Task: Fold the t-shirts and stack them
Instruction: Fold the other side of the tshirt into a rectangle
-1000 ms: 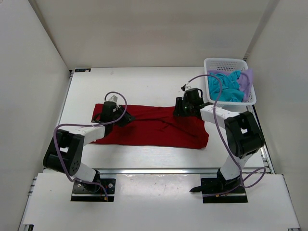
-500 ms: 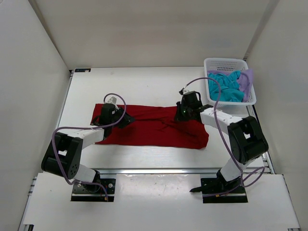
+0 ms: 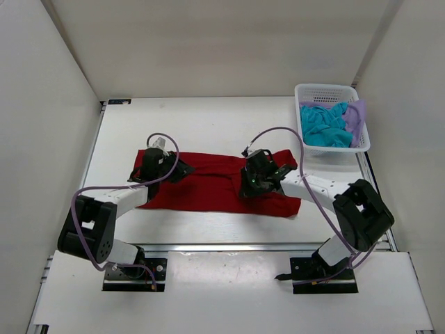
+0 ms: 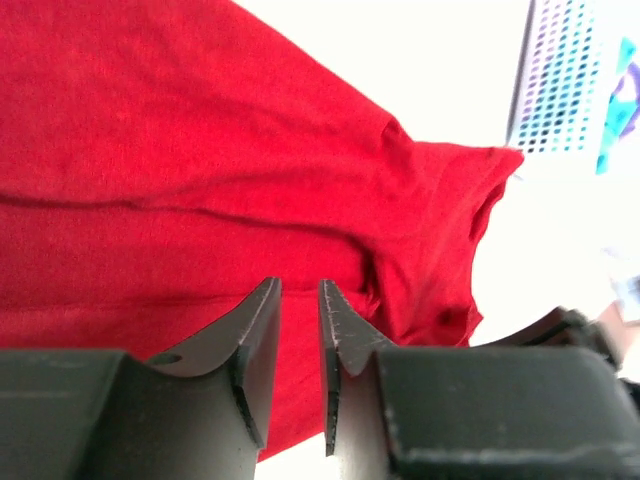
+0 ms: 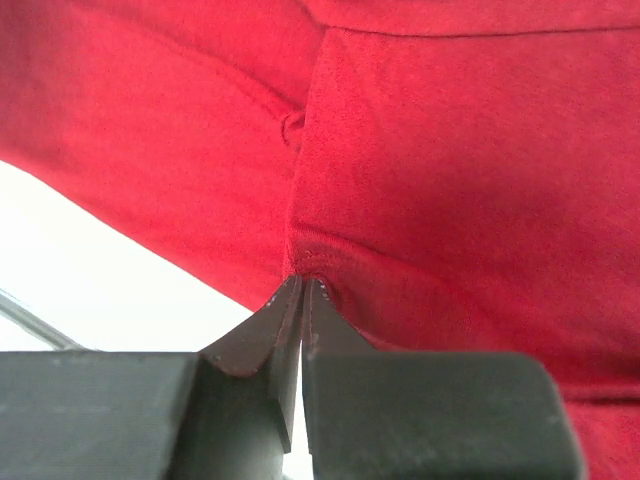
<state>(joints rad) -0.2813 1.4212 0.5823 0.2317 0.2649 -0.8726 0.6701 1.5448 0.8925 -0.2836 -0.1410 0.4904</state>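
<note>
Red t-shirt (image 3: 208, 184): we see it spread flat on the worktop (image 3: 208, 125), between both arms.
Right gripper (image 5: 302, 300): clamped together on a puckered fold of the red t-shirt.
Left gripper (image 4: 298, 330): jaws slightly apart, over the shirt's left end.
Teal t-shirt (image 3: 321, 125), lavender t-shirt (image 3: 356, 115): bunched in the white basket (image 3: 327, 89), far right.

Top camera: high, near edge, looking down on table (image 3: 208, 125). Wrist cameras: close over red shirt (image 3: 208, 188), shared by all.
</note>
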